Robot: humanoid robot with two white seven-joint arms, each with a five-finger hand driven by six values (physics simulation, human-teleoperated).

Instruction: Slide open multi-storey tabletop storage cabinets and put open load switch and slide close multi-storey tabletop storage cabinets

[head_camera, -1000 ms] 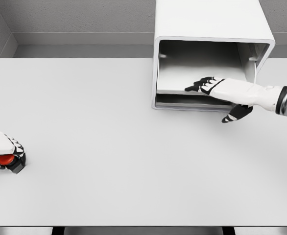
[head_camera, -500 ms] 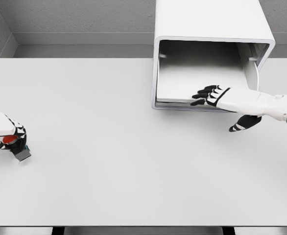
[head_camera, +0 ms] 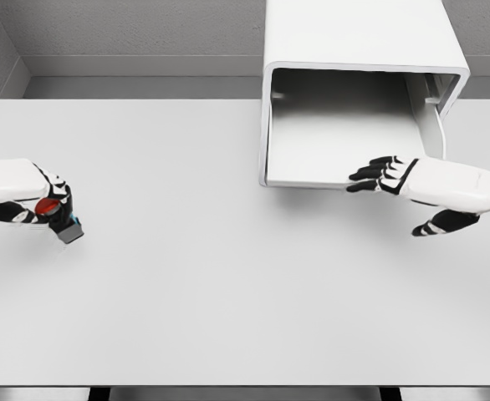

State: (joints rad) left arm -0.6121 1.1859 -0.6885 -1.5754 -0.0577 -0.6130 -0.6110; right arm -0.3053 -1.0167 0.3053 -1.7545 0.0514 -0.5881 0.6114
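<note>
The white tabletop cabinet (head_camera: 354, 33) stands at the back right of the table. Its lower drawer (head_camera: 337, 142) is slid well out towards me and shows nothing inside. My right hand (head_camera: 393, 185) hooks its fingers over the right end of the drawer's front edge, thumb underneath. At the left edge of the view my left hand (head_camera: 29, 200) is shut on the load switch (head_camera: 58, 216), a small dark block with a red button, held a little above the table.
The grey-white table (head_camera: 228, 292) spreads between the two hands. A grey wall runs behind the cabinet, and the table's front edge lies near the bottom of the view.
The right hand has drawn the drawer further out towards me. The left hand has lifted the switch and carried it up and to the right.
</note>
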